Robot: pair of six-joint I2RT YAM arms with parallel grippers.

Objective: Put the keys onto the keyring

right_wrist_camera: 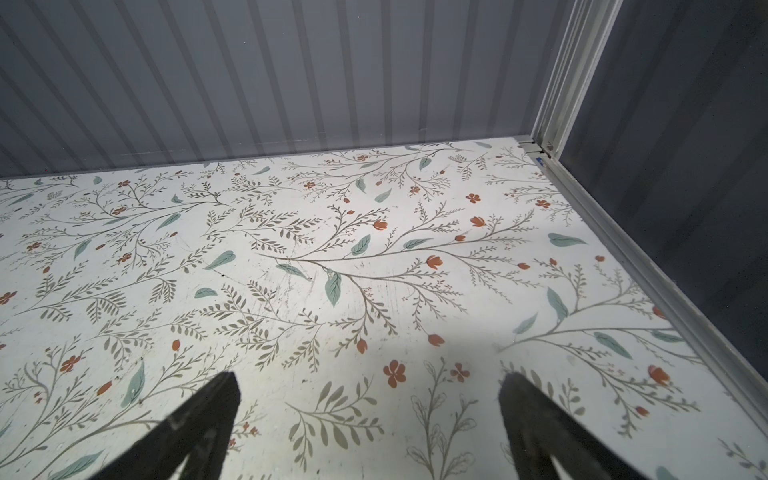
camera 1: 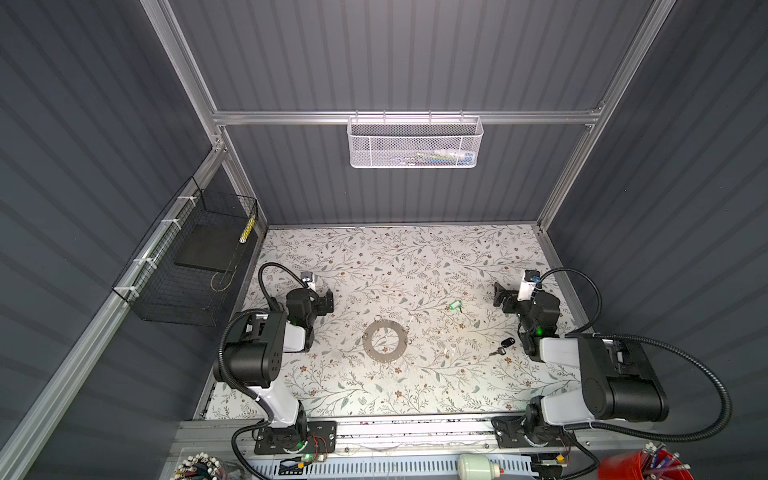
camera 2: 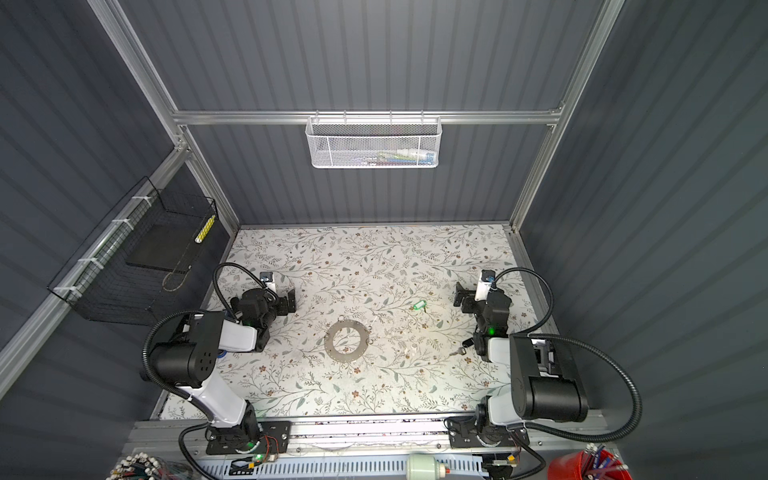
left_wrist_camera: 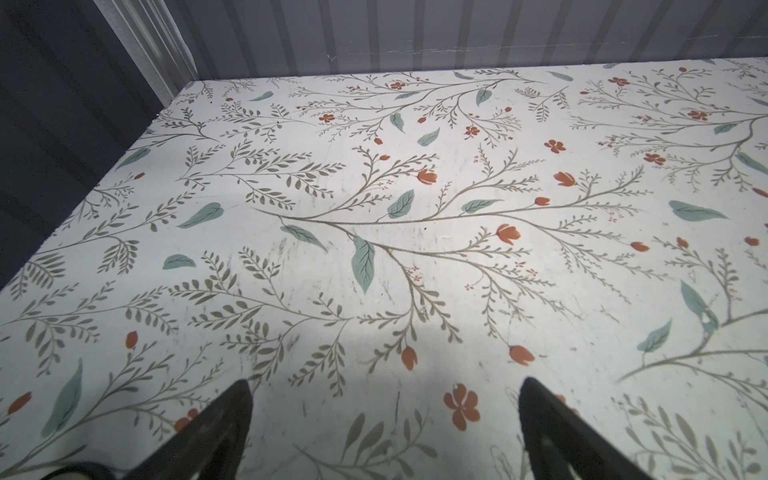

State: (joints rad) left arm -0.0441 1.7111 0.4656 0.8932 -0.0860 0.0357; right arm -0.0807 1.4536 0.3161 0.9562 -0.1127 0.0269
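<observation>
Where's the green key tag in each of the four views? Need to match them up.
Top view: green key tag right of centre, up and right of the keyring.
Top view: tag near centre, again up and right of the keyring.
Left wrist: not in it.
Right wrist: not in it.
Shared landmark: floral table in all four; the keyring in both top views.

Dark ribbed walls enclose a floral-patterned tabletop — aluminium frame, two wire baskets.

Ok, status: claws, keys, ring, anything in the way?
Open, empty: left claw, right claw. Centre, keyring flat; black key and green tag lie apart from it, unthreaded. That key sits tight by the right arm; nothing else blocking.
</observation>
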